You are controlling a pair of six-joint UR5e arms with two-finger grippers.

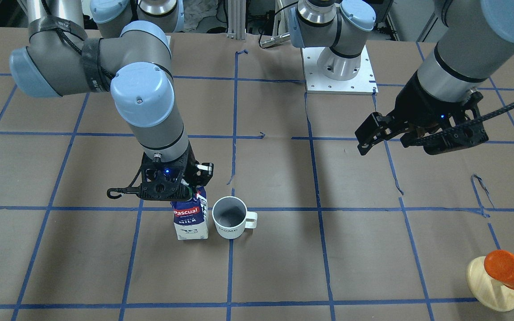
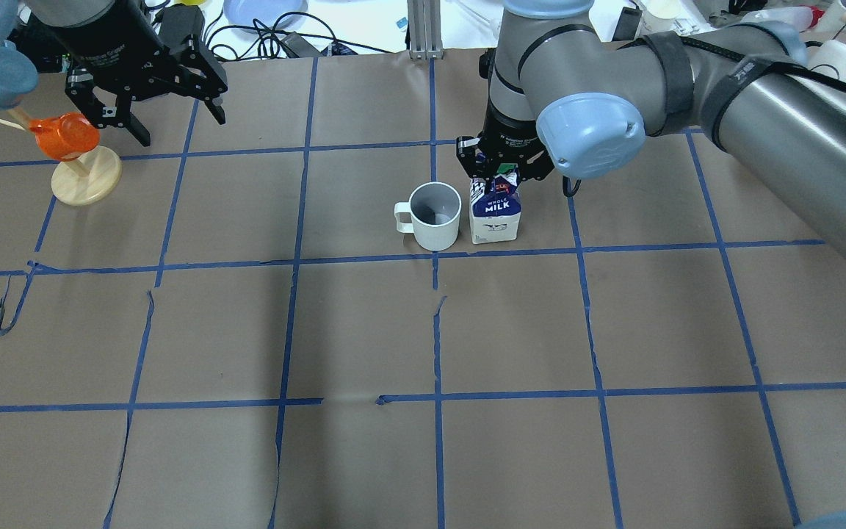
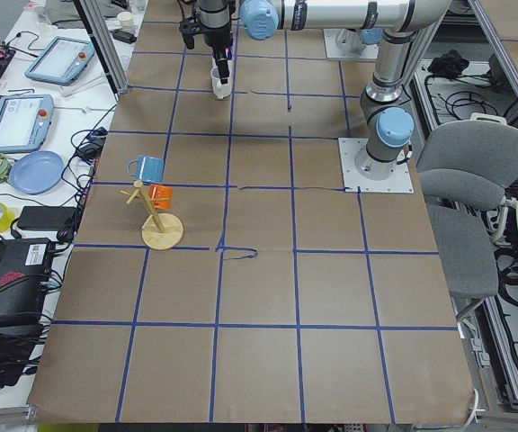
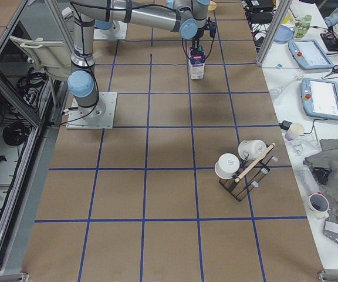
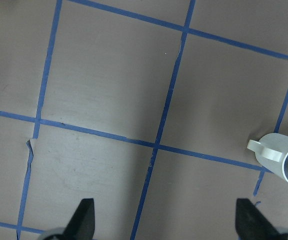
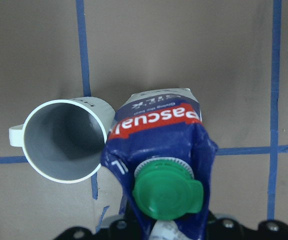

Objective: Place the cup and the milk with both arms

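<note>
Placement step, milk side. The small dark blue and white gable-top milk carton with a green round cap (image 1: 190,220) stands upright on the brown paper-covered table with a blue tape grid (image 1: 283,276). It is about midway between the table's left and right ends, toward the operators' edge.

The white ceramic mug with a grey inside (image 1: 230,219) stands upright just beside it on the robot's left, its handle turned away from the carton. The wrist view leaves it unclear whether the two touch.

The right gripper (image 1: 193,191) sits directly on the carton's top, and its jaws appear clenched on the gable ridge. The left gripper (image 2: 181,126) hovers well apart toward the table's left end, jaws spread and holding nothing, near an orange cup-like piece on a wooden stand (image 1: 507,269).

Both objects seem set down, so the task looks nearly complete. The next move calls for releasing the ridge and lifting straight up, so that neither carton nor mug is nudged.
</note>
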